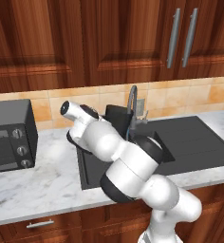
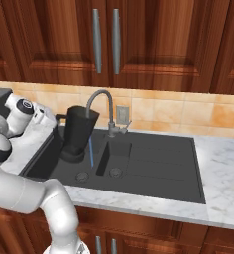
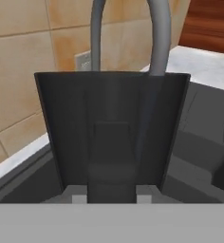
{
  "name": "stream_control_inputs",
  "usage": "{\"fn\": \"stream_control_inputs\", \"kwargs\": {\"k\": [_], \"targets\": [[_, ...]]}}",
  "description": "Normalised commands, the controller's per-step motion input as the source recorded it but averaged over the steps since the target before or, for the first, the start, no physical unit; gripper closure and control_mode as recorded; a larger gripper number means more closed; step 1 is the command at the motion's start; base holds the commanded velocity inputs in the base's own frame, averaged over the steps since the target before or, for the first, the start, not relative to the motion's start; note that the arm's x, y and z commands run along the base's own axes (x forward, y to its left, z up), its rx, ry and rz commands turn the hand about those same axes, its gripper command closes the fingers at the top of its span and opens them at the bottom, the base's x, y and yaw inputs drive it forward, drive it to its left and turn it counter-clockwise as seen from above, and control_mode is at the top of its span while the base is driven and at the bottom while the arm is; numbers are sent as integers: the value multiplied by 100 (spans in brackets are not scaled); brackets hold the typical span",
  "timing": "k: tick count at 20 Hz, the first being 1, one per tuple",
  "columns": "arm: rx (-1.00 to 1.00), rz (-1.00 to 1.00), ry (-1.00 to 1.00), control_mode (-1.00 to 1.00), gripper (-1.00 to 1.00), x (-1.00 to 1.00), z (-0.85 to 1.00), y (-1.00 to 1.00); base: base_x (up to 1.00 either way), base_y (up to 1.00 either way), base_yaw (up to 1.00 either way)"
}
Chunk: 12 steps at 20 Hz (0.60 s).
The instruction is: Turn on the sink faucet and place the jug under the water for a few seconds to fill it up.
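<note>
The jug point(image 2: 78, 130), a dark tapered pitcher, is held tilted over the left part of the black sink point(image 2: 158, 163). My gripper point(image 2: 53, 120) reaches in from the left and is shut on its side handle. In the hand view the jug point(image 3: 111, 128) is close in front, with its handle between my gripper point(image 3: 111, 195). The grey sink faucet point(image 2: 102, 97) arches over the jug's rim. The water point(image 2: 90, 151) runs as a thin blue stream along the jug's right side; whether it enters the jug I cannot tell. From the left base camera my arm hides most of the jug point(image 1: 115, 115), with the faucet point(image 1: 132, 97) behind it.
A dark microwave point(image 1: 9, 135) sits on the marble counter point(image 1: 47, 180) left of the sink. A wall outlet point(image 2: 122, 114) is behind the faucet. Wooden cabinets point(image 2: 139, 39) hang above. The sink's smaller bowl point(image 2: 116, 158) lies right of the stream.
</note>
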Motion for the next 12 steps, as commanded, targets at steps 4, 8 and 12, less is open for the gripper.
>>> {"fn": "stream_control_inputs", "kwargs": {"k": [4, 8, 12], "targets": [[0, -5, 0, -100, 100, 0, 49, -5, 0, 0, 0], [0, -5, 0, -100, 100, 0, 16, -14, 0, 0, 0], [0, -3, 0, -100, 100, 8, 0, -13, 0, 0, 0]]}}
